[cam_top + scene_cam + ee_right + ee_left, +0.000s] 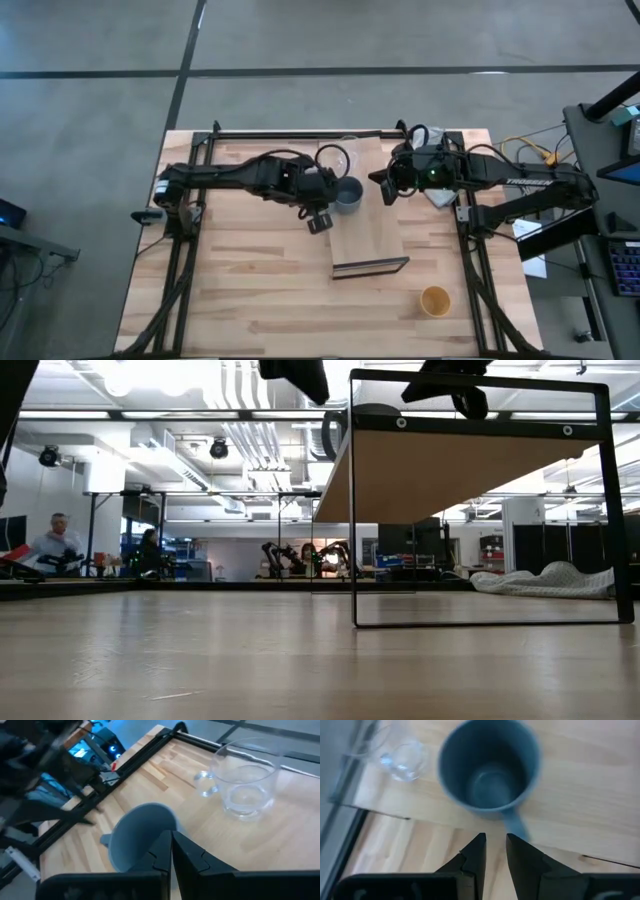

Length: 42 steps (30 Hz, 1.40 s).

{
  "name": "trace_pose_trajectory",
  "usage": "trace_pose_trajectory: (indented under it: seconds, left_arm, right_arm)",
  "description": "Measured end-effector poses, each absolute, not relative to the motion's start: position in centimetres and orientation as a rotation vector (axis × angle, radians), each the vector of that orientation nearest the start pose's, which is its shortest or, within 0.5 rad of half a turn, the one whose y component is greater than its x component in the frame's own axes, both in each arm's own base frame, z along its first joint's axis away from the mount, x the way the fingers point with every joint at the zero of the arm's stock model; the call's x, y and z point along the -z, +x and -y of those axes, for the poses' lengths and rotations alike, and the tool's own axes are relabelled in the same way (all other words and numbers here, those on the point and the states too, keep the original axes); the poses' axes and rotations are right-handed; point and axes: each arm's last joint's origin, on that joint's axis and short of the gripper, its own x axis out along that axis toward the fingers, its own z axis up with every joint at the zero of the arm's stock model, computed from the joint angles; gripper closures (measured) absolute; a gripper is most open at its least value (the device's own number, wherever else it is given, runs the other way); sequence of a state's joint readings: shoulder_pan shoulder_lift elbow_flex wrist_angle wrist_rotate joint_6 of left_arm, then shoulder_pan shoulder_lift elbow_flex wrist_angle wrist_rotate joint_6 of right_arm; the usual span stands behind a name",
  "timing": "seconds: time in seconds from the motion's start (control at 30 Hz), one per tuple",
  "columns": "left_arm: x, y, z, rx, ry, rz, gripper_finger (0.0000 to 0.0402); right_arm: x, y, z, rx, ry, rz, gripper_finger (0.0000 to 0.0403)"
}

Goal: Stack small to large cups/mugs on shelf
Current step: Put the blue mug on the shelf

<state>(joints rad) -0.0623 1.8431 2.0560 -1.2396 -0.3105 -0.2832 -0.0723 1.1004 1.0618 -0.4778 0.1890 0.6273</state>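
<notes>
The blue-grey mug [348, 195] stands upright on its base on the shelf [372, 235], near the shelf's left edge, with its handle [516, 826] pointing toward my left gripper. The clear glass cup [333, 160] stands on the shelf's far left corner. The yellow-orange cup [435, 300] stands on the table at the near right. My left gripper [495, 849] is narrowly open and empty, just left of the mug [489, 767], above its handle. My right gripper [171, 844] is shut and empty, over the shelf to the right of the mug [140, 837].
The shelf rests on a thin dark frame [354, 510] above the slatted tabletop. A white cloth [545, 580] lies at the table's right, under the right arm. Dark rails [300, 131] run along the table's far edge and sides. People show in the room behind.
</notes>
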Motion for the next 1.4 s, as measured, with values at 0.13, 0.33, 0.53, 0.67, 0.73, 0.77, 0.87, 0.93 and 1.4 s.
trace_pose_trajectory:
  seconds: [0.13,0.33,0.53,0.67,0.73,0.77,0.87,0.93,1.4]
  left_arm:
    - [-38.4,36.8,0.8,-0.422,-0.045,-0.967,0.034]
    - [-36.3,37.3,-0.1,-0.445,-0.047,-1.012,0.034]
    - [-34.8,38.1,-0.2,-0.414,-0.077,-0.989,0.034]
    - [-35.0,38.5,-0.1,-0.391,-0.086,-0.946,0.034]
    - [-35.2,38.8,-0.1,-0.378,-0.076,-0.914,0.034]
    - [-35.3,39.0,-0.1,-0.373,-0.074,-0.898,0.034]
    - [-35.6,39.3,-0.2,-0.358,-0.066,-0.86,0.0341]
    - [-35.6,39.3,-0.4,-0.362,-0.071,-0.851,0.0341]
    - [-35.9,39.0,-1.2,-0.379,-0.082,-0.853,0.034]
  right_arm:
    - [-34.1,23.0,2.2,0.405,0.58,-0.425,0.0394]
    - [-34.1,23.0,2.2,0.405,0.58,-0.426,0.0394]
    - [-34.1,23.0,2.2,0.405,0.58,-0.426,0.0394]
    - [-34.1,23.0,2.2,0.405,0.58,-0.426,0.0394]
    - [-34.1,23.0,2.2,0.405,0.58,-0.427,0.0394]
    - [-34.1,23.0,2.2,0.405,0.58,-0.427,0.0394]
    - [-34.1,23.0,2.2,0.405,0.582,-0.427,0.0394]
    - [-34.1,23.0,2.2,0.406,0.584,-0.427,0.0394]
    - [-34.2,22.6,2.0,0.371,0.597,-0.438,0.0394]
